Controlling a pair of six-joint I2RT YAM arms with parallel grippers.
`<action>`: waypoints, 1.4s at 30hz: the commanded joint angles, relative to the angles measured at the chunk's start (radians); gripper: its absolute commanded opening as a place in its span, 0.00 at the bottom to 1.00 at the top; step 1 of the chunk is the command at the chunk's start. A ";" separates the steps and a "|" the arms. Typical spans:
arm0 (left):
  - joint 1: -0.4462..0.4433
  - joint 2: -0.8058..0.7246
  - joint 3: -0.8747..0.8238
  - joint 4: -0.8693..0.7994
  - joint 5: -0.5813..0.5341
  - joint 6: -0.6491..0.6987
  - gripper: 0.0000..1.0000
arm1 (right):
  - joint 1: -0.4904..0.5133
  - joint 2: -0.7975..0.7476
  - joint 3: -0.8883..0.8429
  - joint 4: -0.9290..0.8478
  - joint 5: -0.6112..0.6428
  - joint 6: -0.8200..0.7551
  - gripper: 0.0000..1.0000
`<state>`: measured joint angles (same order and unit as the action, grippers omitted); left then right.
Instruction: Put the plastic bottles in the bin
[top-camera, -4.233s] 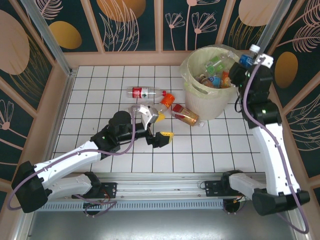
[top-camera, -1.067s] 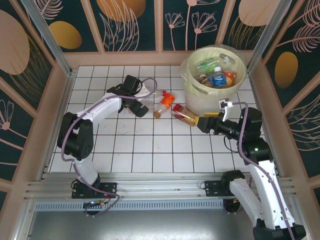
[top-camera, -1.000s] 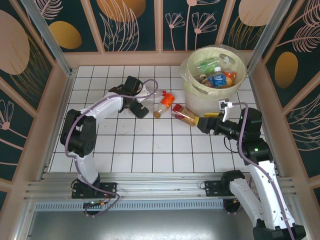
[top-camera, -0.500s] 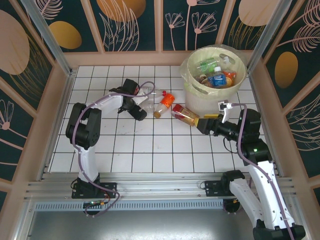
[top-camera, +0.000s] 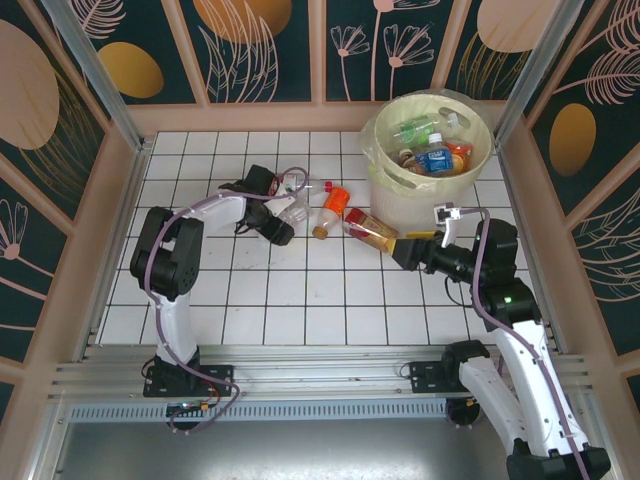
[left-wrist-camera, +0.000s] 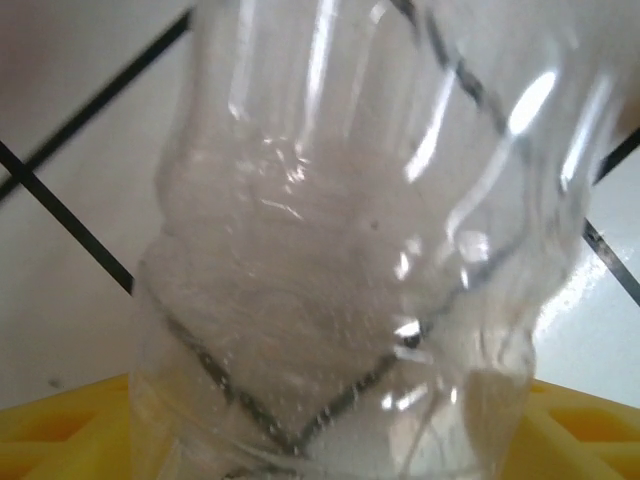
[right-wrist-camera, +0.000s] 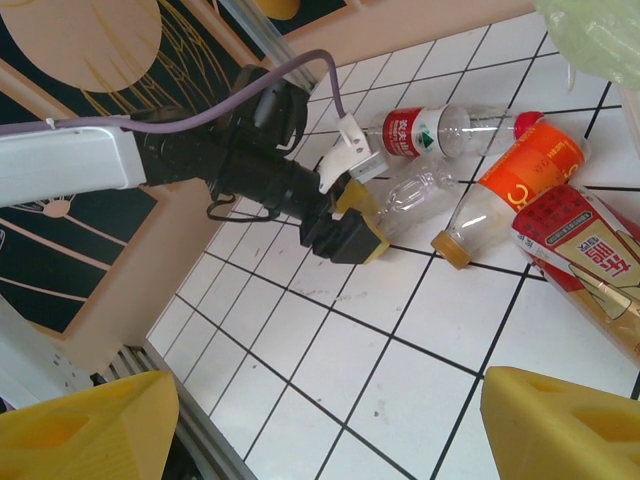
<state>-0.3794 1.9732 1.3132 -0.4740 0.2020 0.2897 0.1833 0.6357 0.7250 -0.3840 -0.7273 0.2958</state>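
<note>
Squeezing the clear bottle (right-wrist-camera: 415, 195) mid-body, not its neck, seems best: left gripper (right-wrist-camera: 362, 212) straddles it on the tiles (top-camera: 260, 290), clamp unclear, well apart from the bin (top-camera: 408, 210); right gripper (top-camera: 400, 246) gapes wide, empty.

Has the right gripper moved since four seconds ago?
Yes. The right gripper went from above the right rim of the bin to the tiles on its near side.
</note>
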 joint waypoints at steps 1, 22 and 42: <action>-0.016 -0.062 -0.043 0.015 0.018 -0.066 0.67 | 0.007 -0.005 -0.017 0.055 -0.012 0.018 0.80; -0.205 -0.579 -0.487 0.580 0.213 -0.586 0.47 | 0.159 0.062 -0.167 0.440 0.085 0.369 0.84; -0.374 -0.675 -0.581 0.808 0.310 -0.777 0.47 | 0.413 0.489 0.017 0.688 0.243 0.319 0.88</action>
<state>-0.7448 1.3113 0.7437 0.2630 0.4866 -0.4641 0.5919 1.1004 0.6956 0.2348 -0.5148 0.6327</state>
